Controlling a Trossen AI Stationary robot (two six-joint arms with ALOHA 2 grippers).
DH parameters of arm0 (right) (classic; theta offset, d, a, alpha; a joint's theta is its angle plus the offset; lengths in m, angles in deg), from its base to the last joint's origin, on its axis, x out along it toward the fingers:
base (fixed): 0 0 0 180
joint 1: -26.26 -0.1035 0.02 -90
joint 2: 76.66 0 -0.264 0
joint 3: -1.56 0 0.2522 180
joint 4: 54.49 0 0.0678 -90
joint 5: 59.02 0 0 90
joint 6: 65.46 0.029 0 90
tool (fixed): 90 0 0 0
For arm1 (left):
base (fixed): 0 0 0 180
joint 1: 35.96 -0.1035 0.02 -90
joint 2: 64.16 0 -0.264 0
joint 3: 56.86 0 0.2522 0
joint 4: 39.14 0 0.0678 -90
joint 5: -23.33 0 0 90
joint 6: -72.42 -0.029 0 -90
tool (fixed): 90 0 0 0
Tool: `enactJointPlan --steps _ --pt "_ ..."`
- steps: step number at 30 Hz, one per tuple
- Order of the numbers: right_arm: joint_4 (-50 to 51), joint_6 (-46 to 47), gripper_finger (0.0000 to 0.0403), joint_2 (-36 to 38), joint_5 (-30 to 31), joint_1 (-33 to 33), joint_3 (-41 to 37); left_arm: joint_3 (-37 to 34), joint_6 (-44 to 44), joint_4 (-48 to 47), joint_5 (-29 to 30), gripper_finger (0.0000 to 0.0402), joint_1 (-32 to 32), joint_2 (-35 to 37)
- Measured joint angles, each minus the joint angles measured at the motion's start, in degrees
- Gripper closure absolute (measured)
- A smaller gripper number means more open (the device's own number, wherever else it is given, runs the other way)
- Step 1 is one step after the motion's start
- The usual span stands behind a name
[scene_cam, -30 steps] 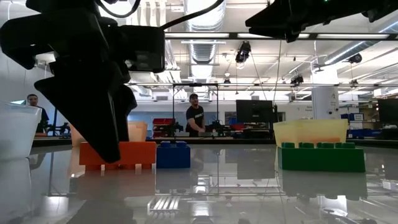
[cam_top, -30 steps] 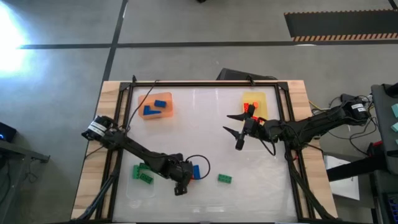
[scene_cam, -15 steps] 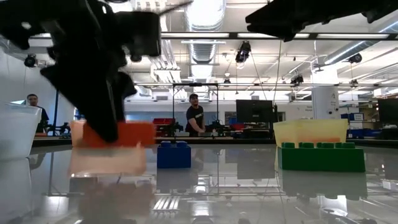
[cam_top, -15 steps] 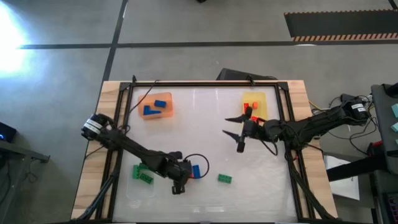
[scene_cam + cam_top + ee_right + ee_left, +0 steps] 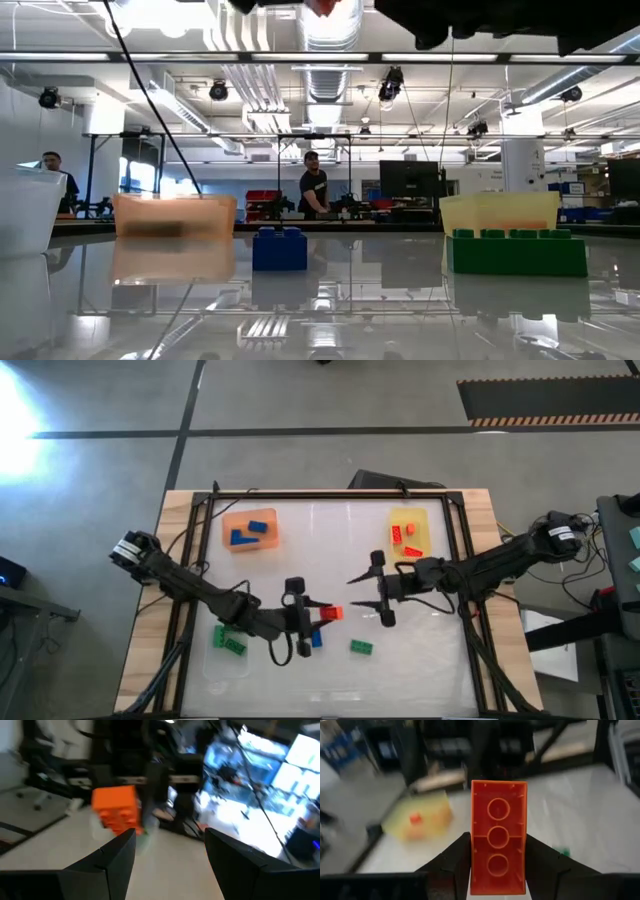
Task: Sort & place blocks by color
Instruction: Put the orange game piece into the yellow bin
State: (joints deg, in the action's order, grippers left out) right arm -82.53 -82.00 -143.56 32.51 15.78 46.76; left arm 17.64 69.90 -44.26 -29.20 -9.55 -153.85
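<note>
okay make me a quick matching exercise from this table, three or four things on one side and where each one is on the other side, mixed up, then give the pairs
Things:
1. red-orange brick
2. blue brick
3. green brick
4. right gripper

Places or states:
A. lying on the table near its front edge
B. open, facing the left gripper
C. clamped in the left gripper
D. on the table below the left gripper

Pairs: 1-C, 2-D, 3-A, 4-B

Grey concrete floor with dark lines and a hazard-striped mat. White table in a black frame on a wooden base. Beyond: open workshop, exposed ceiling ducts, strip lights, white pillar, monitor, two people standing far back.
</note>
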Motion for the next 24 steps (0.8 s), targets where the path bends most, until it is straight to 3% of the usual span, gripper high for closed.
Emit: enactJointPlan --steps 5,11,17,24 --pt "-11.6 -0.6 0.0177 -6.0 -7.1 0.0 0.0 -4.0 -7.2 15.0 0.3 0.0273 -0.3 -0.2" --pt "-19.7 -0.6 0.0177 -11.1 -9.4 0.0 0.0 -9.1 -8.6 28.4 0.4 0.0272 -0.6 -0.3" --pt "-27.7 1.0 0.0177 -14.1 -10.9 0.0 0.0 -11.3 -8.4 31.8 0.4 0.0272 -1.5 -0.3" --pt "-27.9 2.0 0.0177 -15.3 -10.5 0.0 1.3 -11.4 -8.3 33.6 -2.1 0.0272 -2.7 -0.3"
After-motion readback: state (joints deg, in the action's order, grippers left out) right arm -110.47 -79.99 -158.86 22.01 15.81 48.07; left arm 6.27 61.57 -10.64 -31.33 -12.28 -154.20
